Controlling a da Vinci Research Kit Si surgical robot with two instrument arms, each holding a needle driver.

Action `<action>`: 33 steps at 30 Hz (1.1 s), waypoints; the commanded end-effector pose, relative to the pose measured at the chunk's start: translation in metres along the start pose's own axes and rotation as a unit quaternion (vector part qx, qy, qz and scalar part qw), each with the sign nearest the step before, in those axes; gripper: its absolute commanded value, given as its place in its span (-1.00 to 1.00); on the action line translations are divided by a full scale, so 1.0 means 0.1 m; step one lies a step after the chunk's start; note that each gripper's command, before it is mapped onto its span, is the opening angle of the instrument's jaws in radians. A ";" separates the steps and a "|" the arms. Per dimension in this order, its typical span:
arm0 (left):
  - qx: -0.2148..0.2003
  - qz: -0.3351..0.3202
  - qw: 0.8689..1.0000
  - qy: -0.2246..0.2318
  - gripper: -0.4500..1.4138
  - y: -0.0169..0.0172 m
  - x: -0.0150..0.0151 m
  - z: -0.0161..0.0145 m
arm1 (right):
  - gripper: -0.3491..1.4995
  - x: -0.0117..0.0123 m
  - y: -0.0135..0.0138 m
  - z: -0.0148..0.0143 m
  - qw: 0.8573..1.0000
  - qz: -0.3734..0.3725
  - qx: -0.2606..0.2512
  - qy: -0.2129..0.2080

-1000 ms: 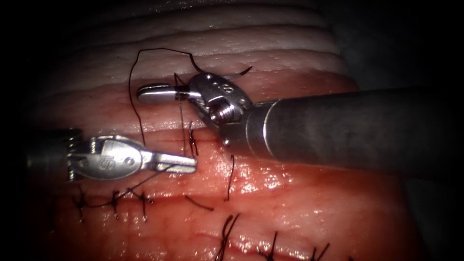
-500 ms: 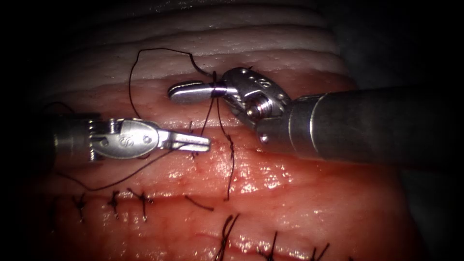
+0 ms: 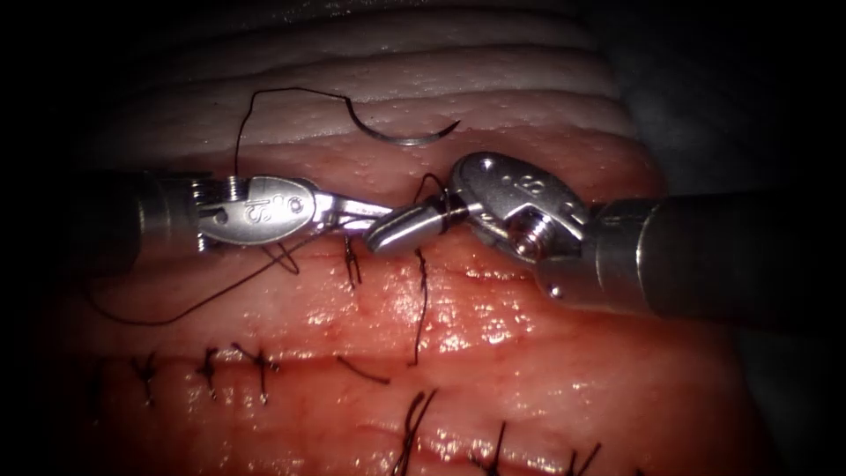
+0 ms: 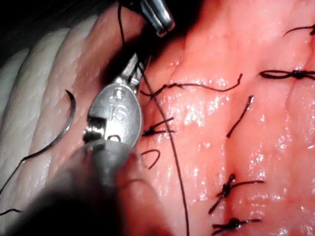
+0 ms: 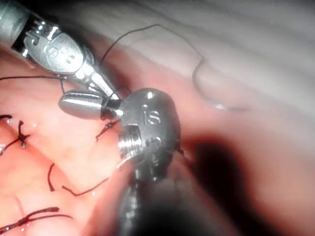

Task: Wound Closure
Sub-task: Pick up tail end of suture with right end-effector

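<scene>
Right tool (image 3: 407, 227): jaws closed, with thread (image 3: 429, 182) looped around them near the base; I cannot tell whether any strand is pinched between them. Its tip points to the picture's left, toward the other tool.
Left tool (image 3: 366, 210): narrow jaws, tip just beside the right tool's tip; whether they are parted or gripping a strand I cannot tell. Dark thread runs under its body and sweeps off to the left.
Needle (image 3: 401, 134): lying free on the pale upper tissue (image 3: 493, 97), above both tools, held by neither and not in the tissue; its thread arcs up and left, then drops toward the left tool.
Cut: a finished stitch (image 3: 352, 262) sits just below the two tips, with more knotted stitches lower down.
Thread tail (image 3: 421, 308): a loose dark end hangs down from beneath the right tool.
Doing it well: judging by the wrap, a knot seems to be under way; keeping the loop on the closed jaws and the strands untangled looks important, with even, gentle tension over the stitch.
</scene>
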 end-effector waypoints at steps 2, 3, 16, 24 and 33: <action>-0.001 -0.002 1.000 0.000 -1.00 -0.005 -0.007 0.003 | -1.00 -0.004 0.006 0.006 0.999 -0.023 0.006 -0.042; -0.001 -0.002 1.000 0.000 -1.00 -0.005 -0.007 0.002 | -1.00 -0.003 0.006 0.008 0.997 -0.039 0.008 -0.061; -0.003 -0.003 1.000 -0.001 -1.00 0.008 0.000 -0.001 | -0.42 -0.018 0.018 0.039 0.967 -0.086 0.050 -0.236; -0.004 -0.007 1.000 -0.006 -1.00 0.015 0.000 -0.014 | 0.32 -0.049 0.011 0.053 0.944 -0.101 0.073 -0.305; 0.000 -0.011 1.000 -0.005 -1.00 0.022 -0.002 -0.027 | 0.62 -0.060 0.000 0.047 0.940 -0.106 0.086 -0.311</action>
